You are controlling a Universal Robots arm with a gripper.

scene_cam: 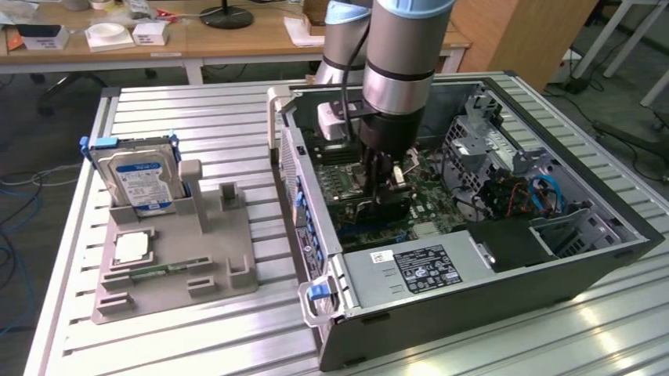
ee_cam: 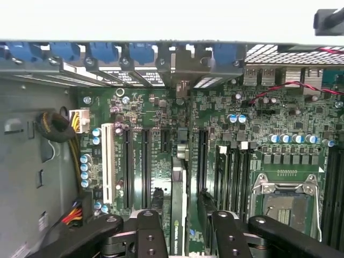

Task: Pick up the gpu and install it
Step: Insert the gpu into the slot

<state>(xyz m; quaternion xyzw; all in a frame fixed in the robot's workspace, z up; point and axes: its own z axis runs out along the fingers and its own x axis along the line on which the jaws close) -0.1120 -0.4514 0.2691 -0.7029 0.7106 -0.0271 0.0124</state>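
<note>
My gripper (scene_cam: 381,194) reaches down inside the open computer case (scene_cam: 585,262), just above the green motherboard (scene_cam: 439,205). It is part open around the gpu (scene_cam: 390,210), a thin dark card standing on edge. In the wrist view the gpu (ee_cam: 178,215) runs edge-on between my two black fingers (ee_cam: 156,204), with the gripper (ee_cam: 180,203) over the row of long black expansion slots (ee_cam: 145,166). The card's far end points toward the metal bracket openings (ee_cam: 183,80) at the case's rear wall. I cannot tell whether the card's lower edge touches a slot.
A grey holder stand (scene_cam: 172,270) lies on the slatted table at the exterior view's left, carrying a hard drive (scene_cam: 141,176), a CPU chip (scene_cam: 131,248) and a green memory stick (scene_cam: 157,270). Inside the case are the power supply (scene_cam: 418,270), the CPU socket (ee_cam: 282,207) and cables (ee_cam: 70,161).
</note>
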